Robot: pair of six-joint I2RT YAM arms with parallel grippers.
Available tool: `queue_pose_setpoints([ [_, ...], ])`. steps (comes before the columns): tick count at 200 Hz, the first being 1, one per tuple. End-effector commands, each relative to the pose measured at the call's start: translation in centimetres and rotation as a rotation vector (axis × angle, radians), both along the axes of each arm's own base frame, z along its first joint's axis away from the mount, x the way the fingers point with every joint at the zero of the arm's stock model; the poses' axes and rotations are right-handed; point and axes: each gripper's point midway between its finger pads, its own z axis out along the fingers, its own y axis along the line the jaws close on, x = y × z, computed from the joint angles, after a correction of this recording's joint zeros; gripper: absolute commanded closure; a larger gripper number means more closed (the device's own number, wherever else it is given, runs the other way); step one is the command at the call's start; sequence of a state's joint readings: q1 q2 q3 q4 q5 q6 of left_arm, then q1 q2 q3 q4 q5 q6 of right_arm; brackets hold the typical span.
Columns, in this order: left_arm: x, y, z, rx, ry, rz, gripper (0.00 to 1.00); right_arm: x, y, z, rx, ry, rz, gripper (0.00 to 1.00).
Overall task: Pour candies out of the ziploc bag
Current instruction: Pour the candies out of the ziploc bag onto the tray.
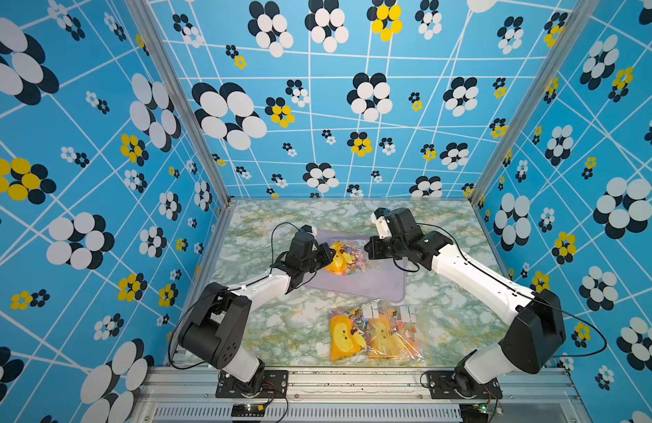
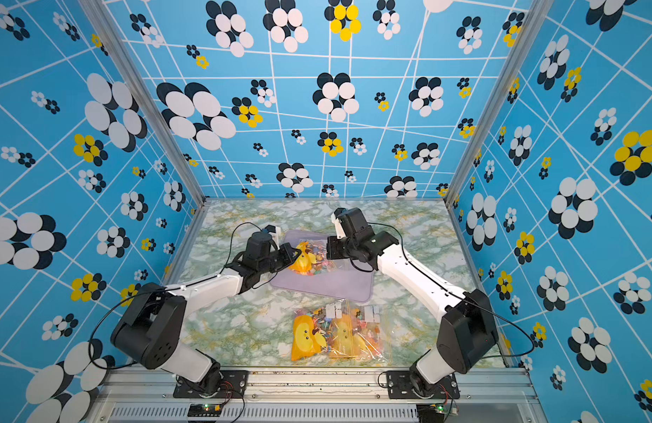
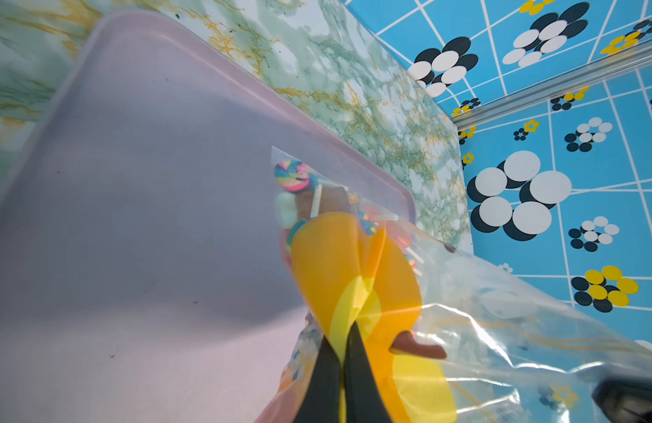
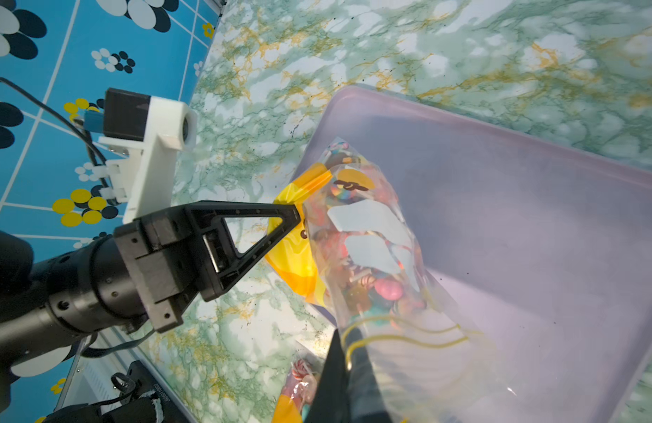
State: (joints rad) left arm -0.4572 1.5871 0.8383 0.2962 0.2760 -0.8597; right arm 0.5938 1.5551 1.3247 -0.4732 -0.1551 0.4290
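The ziploc bag [image 1: 357, 256] is clear, with a yellow and orange picture on it. It is held over the left side of the purple tray [image 1: 372, 289], pinched at each end by jaws. The candies [image 4: 386, 289] sit inside: tiny colourful sweets and swirl lollipops on pale sticks.

Bright, even, diffuse light; colours saturated. Only soft shadows, faint on the tray [image 1: 353, 289]. White glare streaks across the ziploc bag [image 3: 493, 329] in left wrist view. Strong wide-angle perspective of walls [image 1: 79, 146] in both top views. Close foreground in both wrist views blurred.
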Motion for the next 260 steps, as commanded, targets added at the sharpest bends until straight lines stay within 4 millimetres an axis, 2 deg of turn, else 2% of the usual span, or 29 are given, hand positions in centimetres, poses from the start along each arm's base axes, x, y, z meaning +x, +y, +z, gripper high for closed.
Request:
queue_pose_setpoints([
  [1,1.8,-1.8,3.0,-0.026,-0.11,-0.035,1.0,0.3,-0.7,-0.8,-0.017,0.011,-0.001,0.98],
  [59,2.2,-3.0,3.4,-0.006,-0.12,-0.057,1.0,1.1,-2.3,-3.7,-0.043,0.054,-0.039,0.98],
  [122,2.3,-3.0,4.0,0.033,-0.144,-0.075,1.0,1.5,-2.4,-6.1,-0.058,0.09,-0.052,0.99],
  [196,2.7,-3.0,4.8,0.04,-0.165,-0.077,1.0,2.1,-2.8,-7.4,-0.069,0.115,-0.068,0.99],
  [260,3.4,-3.3,5.9,0.036,-0.186,-0.08,1.0,2.8,-3.7,-7.5,-0.069,0.113,-0.093,0.99],
])
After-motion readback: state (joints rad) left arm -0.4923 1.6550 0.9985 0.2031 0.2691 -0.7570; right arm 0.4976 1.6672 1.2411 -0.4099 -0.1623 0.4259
